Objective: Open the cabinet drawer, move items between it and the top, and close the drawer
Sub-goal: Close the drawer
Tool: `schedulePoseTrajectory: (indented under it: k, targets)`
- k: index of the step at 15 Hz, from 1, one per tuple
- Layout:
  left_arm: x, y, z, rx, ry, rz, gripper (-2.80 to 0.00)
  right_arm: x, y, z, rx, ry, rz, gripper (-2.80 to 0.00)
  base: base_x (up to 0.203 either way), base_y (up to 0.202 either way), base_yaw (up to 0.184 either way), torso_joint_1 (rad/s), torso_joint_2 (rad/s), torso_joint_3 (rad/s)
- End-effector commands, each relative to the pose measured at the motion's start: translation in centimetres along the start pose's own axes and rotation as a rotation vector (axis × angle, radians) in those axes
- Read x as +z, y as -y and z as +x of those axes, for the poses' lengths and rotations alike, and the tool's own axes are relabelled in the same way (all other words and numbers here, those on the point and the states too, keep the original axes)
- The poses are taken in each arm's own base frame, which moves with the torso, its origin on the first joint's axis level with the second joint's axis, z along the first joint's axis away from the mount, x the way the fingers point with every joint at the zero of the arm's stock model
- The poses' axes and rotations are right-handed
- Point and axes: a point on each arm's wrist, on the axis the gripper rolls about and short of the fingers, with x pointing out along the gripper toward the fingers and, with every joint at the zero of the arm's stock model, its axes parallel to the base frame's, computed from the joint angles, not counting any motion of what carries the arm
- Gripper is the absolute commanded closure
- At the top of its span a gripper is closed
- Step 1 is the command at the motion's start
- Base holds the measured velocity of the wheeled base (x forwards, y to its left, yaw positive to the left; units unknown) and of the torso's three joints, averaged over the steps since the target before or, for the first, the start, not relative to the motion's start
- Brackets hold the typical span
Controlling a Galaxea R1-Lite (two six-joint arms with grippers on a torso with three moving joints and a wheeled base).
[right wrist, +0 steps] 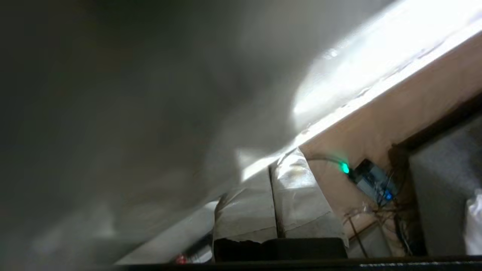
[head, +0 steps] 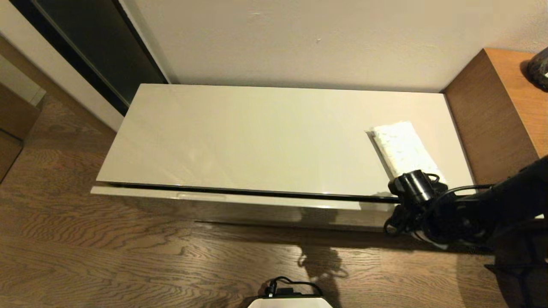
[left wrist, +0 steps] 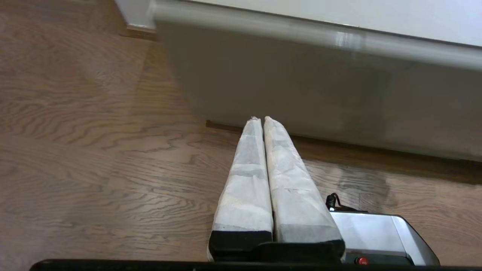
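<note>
The left gripper (left wrist: 262, 119) hangs low over the wooden floor (head: 128, 256) in front of the cabinet, its wrapped fingers (left wrist: 246, 180) pressed together on nothing. The drawer (head: 222, 197) runs left to right across the whole cabinet front and stands out only a sliver from under the tabletop (head: 257, 137), a dark gap showing along its upper edge. It is judged stiff, glossy and slippery, with no handle seen, so the best hold is probably that upper lip, pulled straight toward the robot. On the right part of the tabletop lies the tissue pack (head: 404, 149), soft and light, its long axis slanting from the wall toward the front right corner; a pinch across its short width should suit. The right gripper (right wrist: 280, 165) sits at the drawer's right end, below the tabletop edge, fingers closed and empty.
</note>
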Motion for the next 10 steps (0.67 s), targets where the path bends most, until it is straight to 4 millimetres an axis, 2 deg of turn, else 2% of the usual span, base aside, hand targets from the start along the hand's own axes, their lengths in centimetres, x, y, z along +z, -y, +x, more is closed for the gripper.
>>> schedulePoseTrajectory:
  k: [1,3,6,8,10]
  targets:
    - [0.0,0.0,0.0,0.001,-0.001,0.0,0.0,1.6,-0.2,0.9,-0.011,0.02,0.028,0.0,0.0,0.0,0.0,0.0,0.0,0.0]
    - [0.0,0.0,0.0,0.0,-0.001,0.0,0.0,2.1,0.7,-1.3,0.014,0.041,0.03,0.0,0.0,0.0,0.0,0.0,0.0,0.0]
    - [0.0,0.0,0.0,0.001,-0.001,0.0,0.0,1.5,3.0,-4.9,0.038,0.043,-0.021,0.0,0.0,0.0,0.0,0.0,0.0,0.0]
    - [0.0,0.0,0.0,0.001,-0.001,0.0,0.0,0.9,4.8,-7.7,0.063,0.042,-0.043,0.0,0.0,0.0,0.0,0.0,0.0,0.0]
    - [0.0,0.0,0.0,0.001,-0.001,0.0,0.0,0.1,7.3,-11.7,0.116,0.046,-0.06,0.0,0.0,0.0,0.0,0.0,0.0,0.0]
